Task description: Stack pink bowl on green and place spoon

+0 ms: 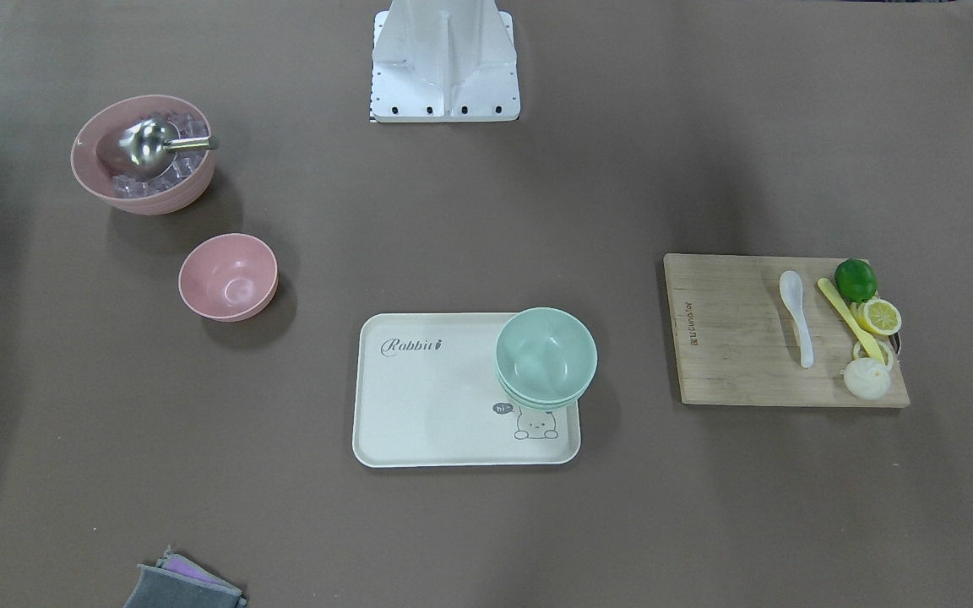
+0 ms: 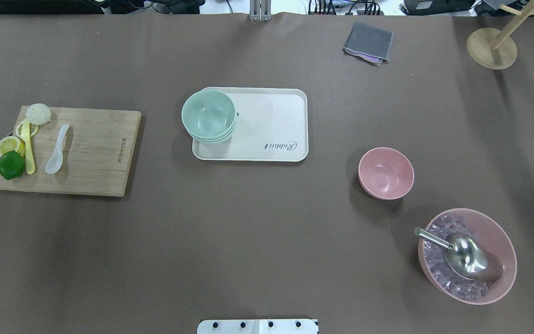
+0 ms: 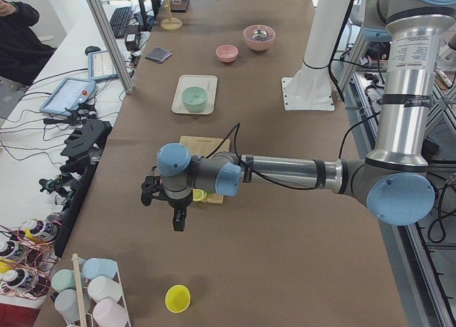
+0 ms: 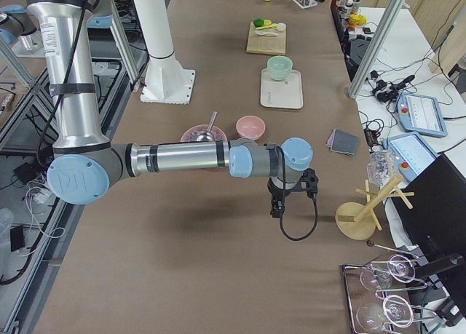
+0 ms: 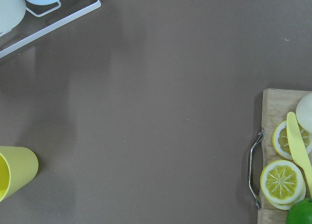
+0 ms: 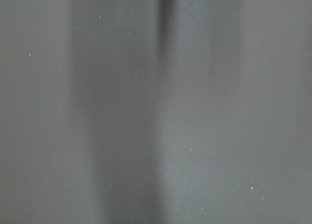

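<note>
The small smooth pink bowl stands empty on the bare table. The nested mint-green bowls stand on a corner of a cream tray. The white translucent spoon lies on a wooden cutting board. My left gripper hangs over the table past the board's end, far from the bowls. My right gripper hangs over bare table beyond the pink bowl. Both show only in the side views, so I cannot tell if they are open or shut.
A larger ribbed pink bowl holds ice cubes and a metal scoop. A lime, lemon slices and a yellow utensil lie on the board. A grey cloth, a wooden stand and a yellow cup sit near the edges.
</note>
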Tool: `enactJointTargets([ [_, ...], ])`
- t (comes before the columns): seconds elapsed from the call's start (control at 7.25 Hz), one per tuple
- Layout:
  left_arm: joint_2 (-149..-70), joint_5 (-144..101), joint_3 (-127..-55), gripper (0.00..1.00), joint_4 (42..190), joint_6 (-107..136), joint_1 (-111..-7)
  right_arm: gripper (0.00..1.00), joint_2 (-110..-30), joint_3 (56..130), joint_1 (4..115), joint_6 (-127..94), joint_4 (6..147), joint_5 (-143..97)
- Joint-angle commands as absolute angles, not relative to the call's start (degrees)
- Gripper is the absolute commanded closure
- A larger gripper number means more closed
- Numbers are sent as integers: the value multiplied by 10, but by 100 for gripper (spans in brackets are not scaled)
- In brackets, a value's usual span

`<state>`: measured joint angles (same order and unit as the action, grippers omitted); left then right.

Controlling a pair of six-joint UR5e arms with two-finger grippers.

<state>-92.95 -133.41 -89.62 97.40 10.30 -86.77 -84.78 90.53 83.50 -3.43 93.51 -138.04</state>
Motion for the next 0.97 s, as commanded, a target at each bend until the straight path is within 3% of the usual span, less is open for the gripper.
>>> enactJointTargets([
  [0.0, -930, -1334, -896, 2, 975, 104, -867, 0, -848, 904, 835, -34, 935, -1381],
  [0.83, -932, -1334, -889, 2, 979, 105, -866, 0, -847, 905, 835, -34, 935, -1383],
])
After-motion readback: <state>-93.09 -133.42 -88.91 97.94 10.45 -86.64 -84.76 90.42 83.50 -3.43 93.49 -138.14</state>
